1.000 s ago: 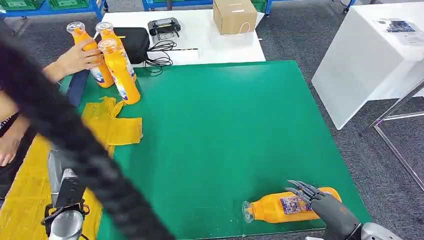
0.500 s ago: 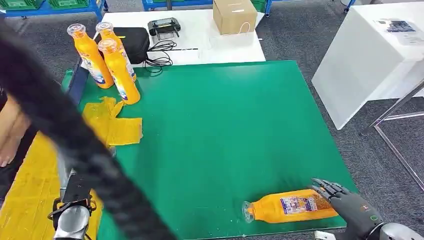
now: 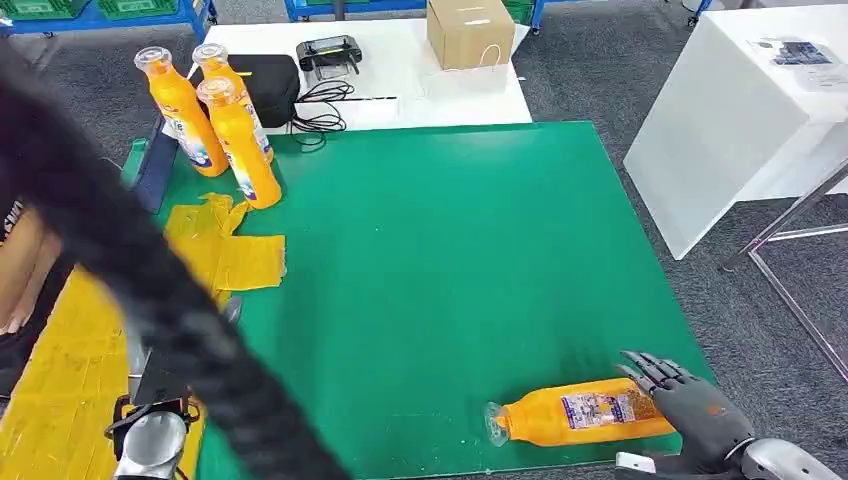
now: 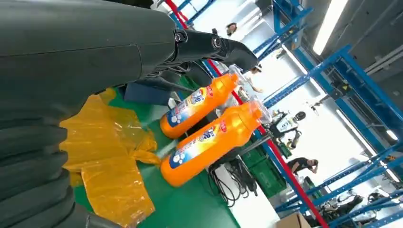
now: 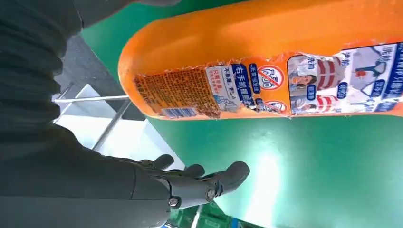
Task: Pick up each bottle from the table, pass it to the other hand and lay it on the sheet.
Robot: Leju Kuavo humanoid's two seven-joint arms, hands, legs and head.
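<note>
1. One bottle lies on its side near the front right corner of the green table, cap pointing left, label up. In the right wrist view its label is torn at the edges.
2. The right hand sits just past the bottle's base end, at the table's near right edge. Fingers are spread apart and it holds nothing; from the head view I can't tell if the fingertips touch the bottle. In the right wrist view the fingers are clear of the orange body.
3. Three more bottles stand upright in a tight bunch at the far left corner of the table.
4. The yellow sheet is crumpled on the left side, just nearer than those three, and runs down the left edge.
5. The left hand is raised well above the table on the left; the left wrist view shows dark fingers stretched out with nothing in them.
6. A thick black cable cuts across the left of the head view, blurred.
7. A person's arm is at the far left edge.
8. Beyond the table: a cardboard box and a black case on a white surface.
</note>
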